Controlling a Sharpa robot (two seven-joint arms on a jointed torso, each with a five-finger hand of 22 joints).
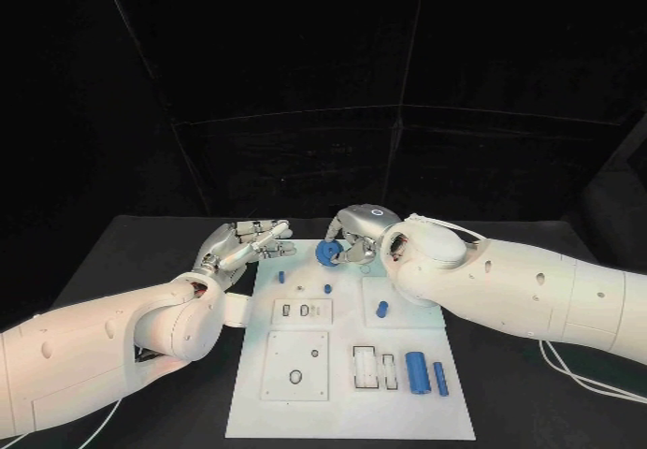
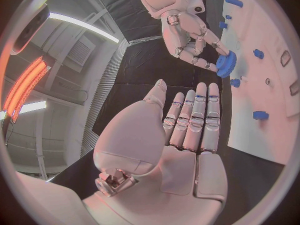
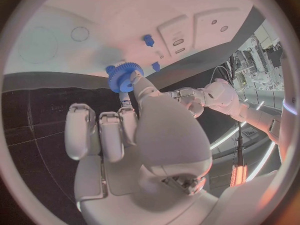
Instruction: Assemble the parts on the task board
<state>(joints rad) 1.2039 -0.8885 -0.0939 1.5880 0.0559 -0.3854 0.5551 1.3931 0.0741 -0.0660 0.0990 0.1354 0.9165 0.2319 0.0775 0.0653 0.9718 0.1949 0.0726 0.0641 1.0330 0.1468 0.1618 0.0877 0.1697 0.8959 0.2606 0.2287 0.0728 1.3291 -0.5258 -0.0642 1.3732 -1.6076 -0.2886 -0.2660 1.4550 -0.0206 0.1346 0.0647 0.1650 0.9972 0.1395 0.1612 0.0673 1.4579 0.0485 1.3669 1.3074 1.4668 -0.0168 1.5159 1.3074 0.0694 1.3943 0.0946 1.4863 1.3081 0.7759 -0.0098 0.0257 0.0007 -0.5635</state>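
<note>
The black table (image 1: 122, 253) carries the white task board (image 1: 351, 412), whose far end lies partly hidden behind the two hands in the head view. The right arm (image 1: 539, 290) covers the board's far right corner, and the left arm (image 1: 94, 341) crosses the table beside the board's left edge. The right hand (image 1: 357, 234) hovers over the far end of the board and pinches a blue gear (image 1: 328, 252) between thumb and fingers; the right wrist view shows the toothed wheel (image 3: 124, 78) at the fingertips, close above the board, though whether it touches the board cannot be told. The left hand (image 1: 246, 245) sits just left of the gear, at the board's far left corner, its fingers (image 2: 197, 115) stretched out straight and side by side, holding nothing. On the near right part of the board lies one long blue cylinder, with a thinner blue rod (image 1: 442, 378) just beside it. A short blue peg (image 1: 381, 309) rests nearer the middle, and a small blue stud (image 1: 280, 277) stands near the left hand. Several pale slots and recesses (image 1: 295, 366) mark the board's left half; their exact shapes are hard to make out.
</note>
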